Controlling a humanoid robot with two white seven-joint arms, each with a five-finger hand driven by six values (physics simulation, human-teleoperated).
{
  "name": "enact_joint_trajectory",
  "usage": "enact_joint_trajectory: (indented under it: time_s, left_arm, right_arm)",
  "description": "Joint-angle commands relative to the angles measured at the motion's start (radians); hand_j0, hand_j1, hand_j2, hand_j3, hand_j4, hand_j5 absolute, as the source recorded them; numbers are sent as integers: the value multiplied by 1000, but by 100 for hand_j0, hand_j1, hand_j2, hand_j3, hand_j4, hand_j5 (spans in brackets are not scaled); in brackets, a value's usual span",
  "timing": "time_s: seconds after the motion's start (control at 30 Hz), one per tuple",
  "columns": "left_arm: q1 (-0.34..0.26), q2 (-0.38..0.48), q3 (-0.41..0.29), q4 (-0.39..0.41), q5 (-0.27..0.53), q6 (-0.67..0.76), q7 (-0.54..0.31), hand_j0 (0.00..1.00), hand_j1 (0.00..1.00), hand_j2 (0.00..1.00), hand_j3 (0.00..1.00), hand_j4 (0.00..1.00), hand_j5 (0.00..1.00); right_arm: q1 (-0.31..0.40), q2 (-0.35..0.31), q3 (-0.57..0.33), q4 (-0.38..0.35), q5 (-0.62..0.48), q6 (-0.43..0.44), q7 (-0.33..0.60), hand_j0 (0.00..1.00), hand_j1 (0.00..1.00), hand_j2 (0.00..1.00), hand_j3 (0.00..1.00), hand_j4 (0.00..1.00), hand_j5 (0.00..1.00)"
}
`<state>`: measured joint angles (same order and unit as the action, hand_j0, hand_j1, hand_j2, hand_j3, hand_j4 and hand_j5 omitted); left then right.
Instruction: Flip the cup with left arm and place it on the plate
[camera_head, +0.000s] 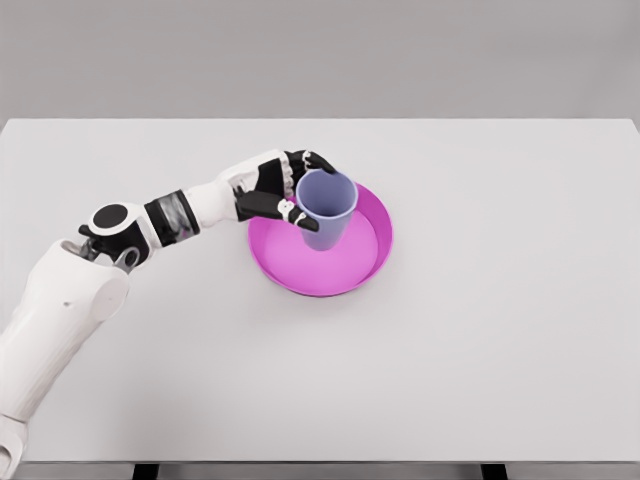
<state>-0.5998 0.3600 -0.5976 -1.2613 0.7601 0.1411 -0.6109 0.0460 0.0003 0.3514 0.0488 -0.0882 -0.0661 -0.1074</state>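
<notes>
The left hand (285, 195) wraps its fingers around the lavender plastic cup (326, 207), upright over the round magenta plate (375, 255); only release seems left.

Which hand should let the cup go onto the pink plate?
The left hand. Its fingers already wrap the upright purple cup, which sits over the pink plate. No right arm shows.

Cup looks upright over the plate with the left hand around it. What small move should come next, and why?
Probably open the fingers and ease the left hand back to the left. The cup stands mouth up inside the plate, so the flip looks done. Whether its base already touches the plate is hard to tell, so a slight lowering first may be safer.
</notes>
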Motion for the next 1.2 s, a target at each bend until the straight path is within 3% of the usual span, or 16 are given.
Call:
enact_joint_trajectory:
  time_s: [0.0,0.27,0.3,0.43,0.57,0.83,1.17]
  left_arm:
    - [2,-7,1,33,-5,0,0,49,49,49,49,49,49]
    - [2,-33,-1,57,-35,-1,0,49,49,49,49,49,49]
    - [2,-33,-1,53,-35,-1,0,52,52,52,52,52,52]
    - [5,-30,-1,48,-35,-3,0,80,80,80,80,80,80]
    - [5,-29,-1,46,-36,-3,0,90,90,90,90,90,90]
    - [6,-26,-1,42,-50,-1,0,100,100,100,100,100,100]
    - [8,-19,1,42,-77,-3,0,100,100,100,100,100,100]
  right_arm:
    - [2,0,0,0,1,0,0,100,100,100,100,100,100]
    - [2,0,0,0,-1,0,0,100,100,100,100,100,100]
    - [2,0,0,0,-1,0,0,100,100,100,100,100,100]
    - [2,0,0,0,-1,0,0,100,100,100,100,100,100]
    - [2,0,0,0,1,0,0,100,100,100,100,100,100]
    - [2,0,0,0,1,0,0,100,100,100,100,100,100]
    - [2,0,0,0,-1,0,0,100,100,100,100,100,100]
